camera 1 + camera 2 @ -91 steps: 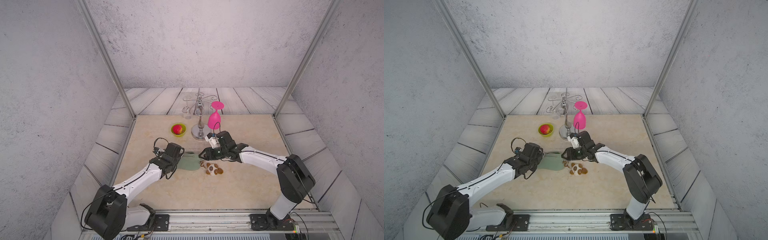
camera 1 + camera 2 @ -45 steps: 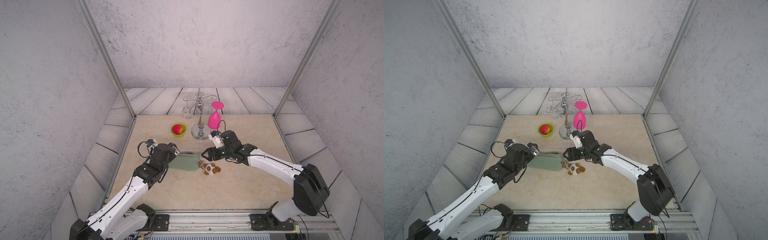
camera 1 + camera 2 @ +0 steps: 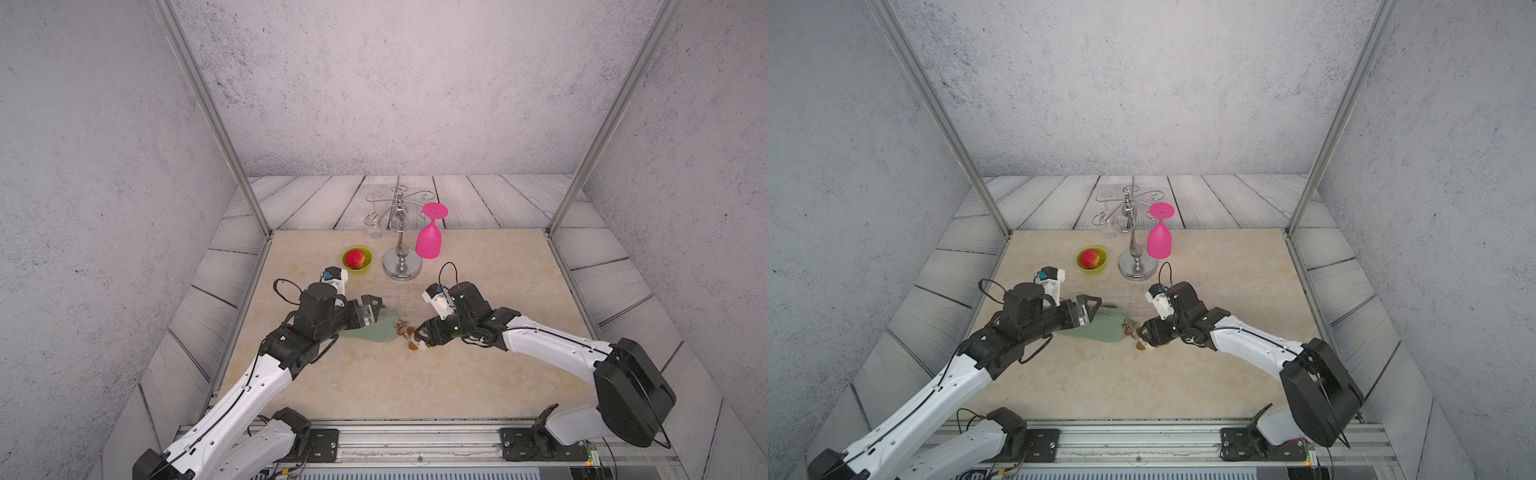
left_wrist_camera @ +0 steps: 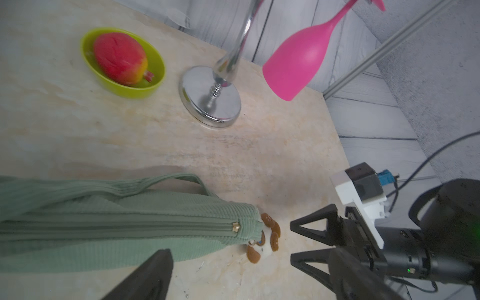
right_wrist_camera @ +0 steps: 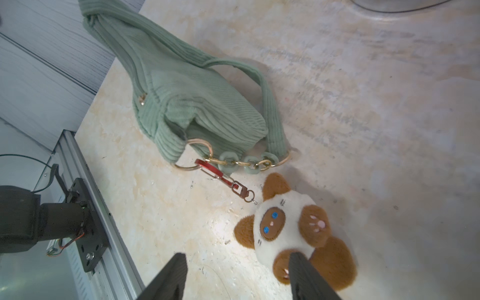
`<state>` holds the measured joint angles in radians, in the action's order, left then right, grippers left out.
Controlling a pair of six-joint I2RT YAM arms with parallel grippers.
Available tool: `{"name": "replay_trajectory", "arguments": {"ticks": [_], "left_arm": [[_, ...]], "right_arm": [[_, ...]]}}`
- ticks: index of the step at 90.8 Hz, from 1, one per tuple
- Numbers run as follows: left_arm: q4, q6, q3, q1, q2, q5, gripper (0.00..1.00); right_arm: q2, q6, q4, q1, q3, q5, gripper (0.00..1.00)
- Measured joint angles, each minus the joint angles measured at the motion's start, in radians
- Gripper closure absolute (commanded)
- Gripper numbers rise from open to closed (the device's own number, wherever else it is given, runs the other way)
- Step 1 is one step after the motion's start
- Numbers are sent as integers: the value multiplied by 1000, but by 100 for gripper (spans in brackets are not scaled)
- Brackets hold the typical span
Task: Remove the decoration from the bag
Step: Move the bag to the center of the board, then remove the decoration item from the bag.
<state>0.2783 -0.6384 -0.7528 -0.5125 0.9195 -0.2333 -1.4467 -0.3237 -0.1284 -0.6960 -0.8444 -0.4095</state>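
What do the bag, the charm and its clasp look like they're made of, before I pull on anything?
The bag looks like soft corduroy-type fabric, matte sage green, with parallel ribs across it. The decoration is plush, with fuzzy white and brown pile. Its clasp is probably metal with a glossy red finish and bright glints, though coated plastic cannot be ruled out.

Sage-green ribbed corduroy bag [image 5: 181,85], with a chain [image 5: 246,163] of pale-green and gold links. The decoration [image 5: 292,228] is white plush with brown ears and patches and blue eyes; its clasp [image 5: 218,174] is metallic red. Lime-green bowl [image 4: 155,72]; red-and-yellow fruit [image 4: 119,59]; pink goblet [image 4: 293,67]; mirror-chrome stand [image 4: 197,85]; beige marbled tabletop [image 4: 78,135].
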Motion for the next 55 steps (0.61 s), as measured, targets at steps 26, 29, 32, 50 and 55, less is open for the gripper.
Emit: {"name": "replay_trajectory", "arguments": {"ticks": [26,29,32,50,55], "left_arm": [[-112,-3,144,0,-10,-162,1],[-126,-7,151,0,-15,-170,1],[-138,-12,156,0,-19,-177,1],[-196,-35,164,0,-27,-200,1],[-206,-40,165,0,-27,-205,1]], "right_arm": [[-103,16,139,0,3,-103,37],[-117,17,149,0,3,-113,37],[-130,17,159,0,3,-119,38],[-202,15,214,0,2,-152,38],[-219,14,225,0,-2,-160,38]]}}
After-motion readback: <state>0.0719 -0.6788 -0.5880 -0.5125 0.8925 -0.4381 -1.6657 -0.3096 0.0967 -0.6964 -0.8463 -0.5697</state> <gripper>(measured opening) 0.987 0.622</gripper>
